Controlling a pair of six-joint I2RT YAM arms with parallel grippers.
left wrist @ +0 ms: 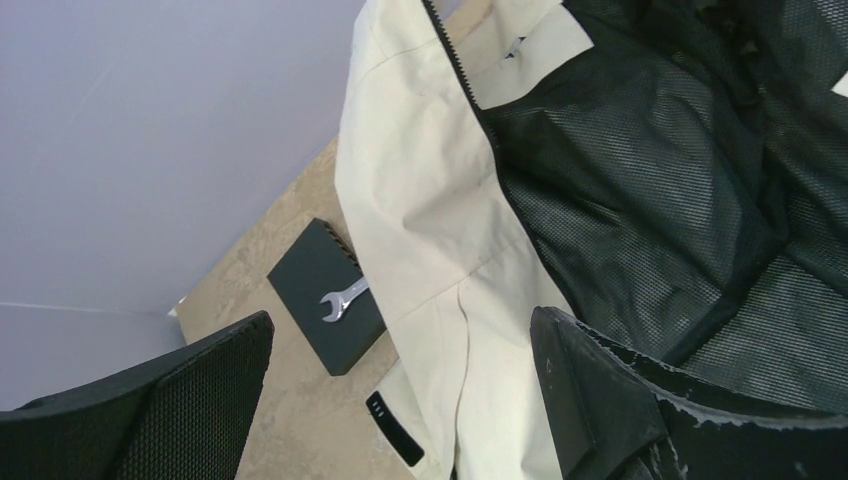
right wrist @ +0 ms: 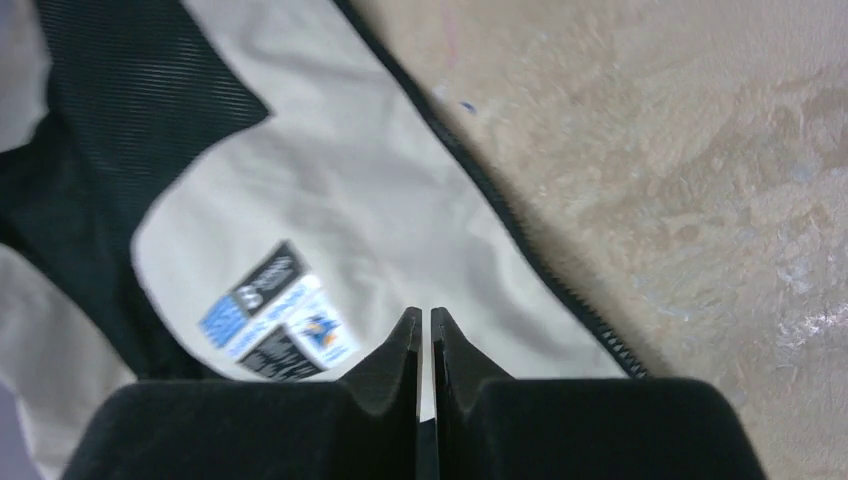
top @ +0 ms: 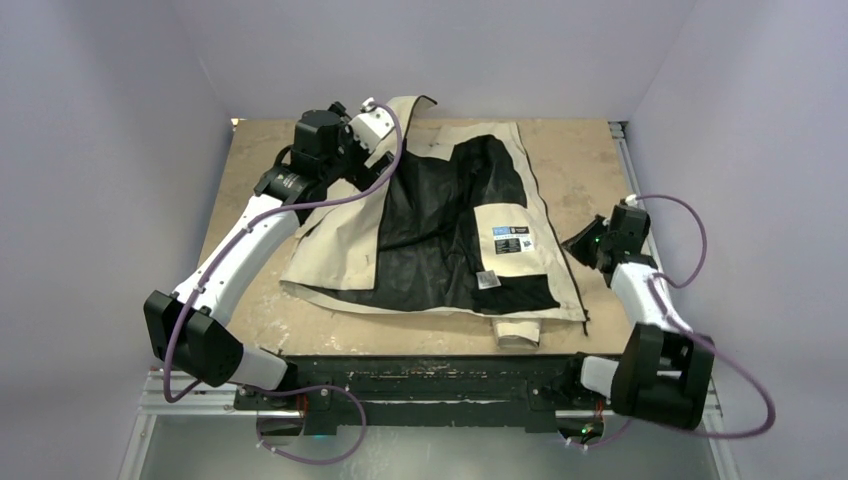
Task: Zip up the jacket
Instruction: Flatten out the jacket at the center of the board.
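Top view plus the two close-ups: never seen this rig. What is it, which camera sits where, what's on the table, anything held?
Two robot arms are bolted at the near table edge. The wide picture comes from a fixed camera above and behind them. The other two come from a camera on each wrist, looking past its own fingers. On the table lies the jacket, cream with black lining, spread open and unzipped, white tags showing. The left gripper hangs near its far end, jaws wide apart, holding nothing. The right gripper is by the zipper edge, jaws almost together, nothing visible between them. The left wrist view also shows a dark box with a wrench on it.
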